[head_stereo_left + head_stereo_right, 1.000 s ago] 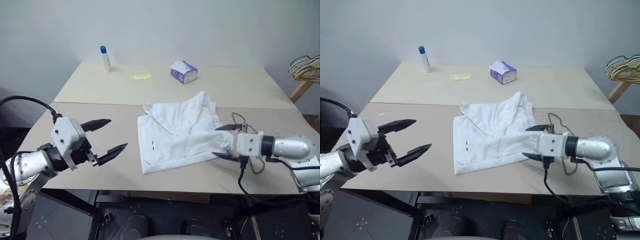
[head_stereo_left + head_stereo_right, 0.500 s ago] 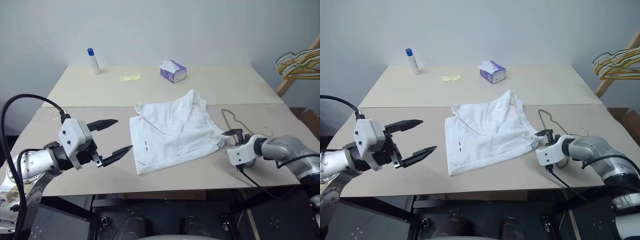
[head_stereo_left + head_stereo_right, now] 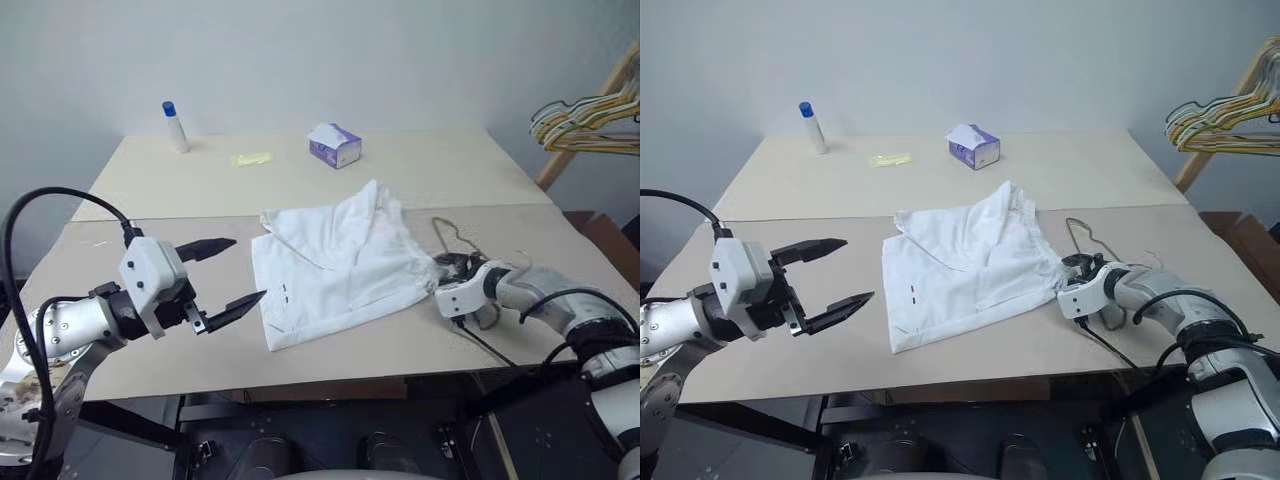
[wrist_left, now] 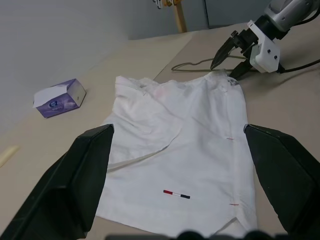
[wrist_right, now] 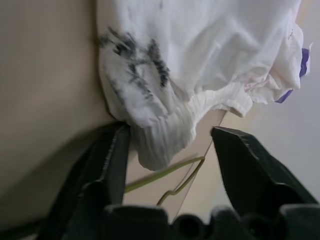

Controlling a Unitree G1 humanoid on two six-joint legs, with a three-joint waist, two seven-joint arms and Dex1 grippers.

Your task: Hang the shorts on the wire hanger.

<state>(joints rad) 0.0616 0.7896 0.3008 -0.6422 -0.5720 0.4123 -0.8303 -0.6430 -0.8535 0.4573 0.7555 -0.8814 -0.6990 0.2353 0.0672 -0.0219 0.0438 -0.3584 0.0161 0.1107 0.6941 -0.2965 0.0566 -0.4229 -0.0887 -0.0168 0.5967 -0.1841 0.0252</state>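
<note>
Right pincer (image 5: 165, 150), part open, straddles the shorts' (image 3: 335, 262) waistband corner; left pincer (image 3: 230, 272) wide open, empty.

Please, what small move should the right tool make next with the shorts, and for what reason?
Probably it should ease slightly forward and close on the waistband corner of the shorts. The right tool has its fingers apart, one on each side of that bunched corner, not yet pinching it. The wire hanger lies on the table just to the right of the cloth, so the shorts likely need lifting first.
</note>
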